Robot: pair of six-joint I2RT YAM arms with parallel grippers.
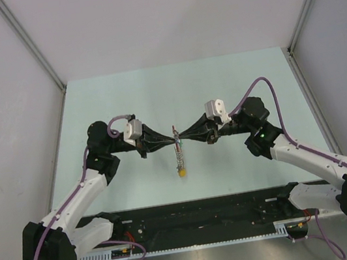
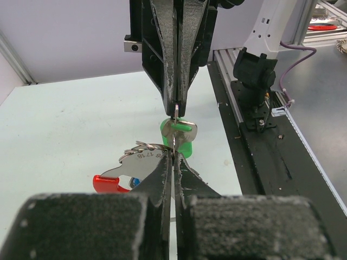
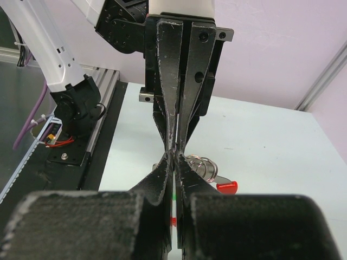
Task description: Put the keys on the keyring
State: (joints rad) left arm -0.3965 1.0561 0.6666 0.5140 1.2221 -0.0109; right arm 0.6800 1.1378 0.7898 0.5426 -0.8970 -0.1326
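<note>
The keyring (image 1: 178,152) hangs in the air over the table's middle, its yellow tag (image 1: 181,173) at the lower end. My left gripper (image 1: 172,142) and right gripper (image 1: 182,140) meet tip to tip over it, both shut. In the left wrist view, my left gripper (image 2: 174,153) pinches a thin edge-on wire of the keyring. The right gripper (image 2: 177,107) opposite pinches the thin loop above the green key (image 2: 182,138). A stamped metal blade (image 2: 138,160), the red segment (image 2: 108,184) and a bit of blue (image 2: 134,184) hang to the left. The right wrist view shows the right gripper (image 3: 174,158), coiled rings (image 3: 203,164) and the red tip (image 3: 227,187).
A black rail (image 1: 201,221) with cable trays runs along the near edge between the arm bases. Grey walls with metal posts (image 1: 31,43) enclose the pale green table (image 1: 117,106) on the left, the back and the right.
</note>
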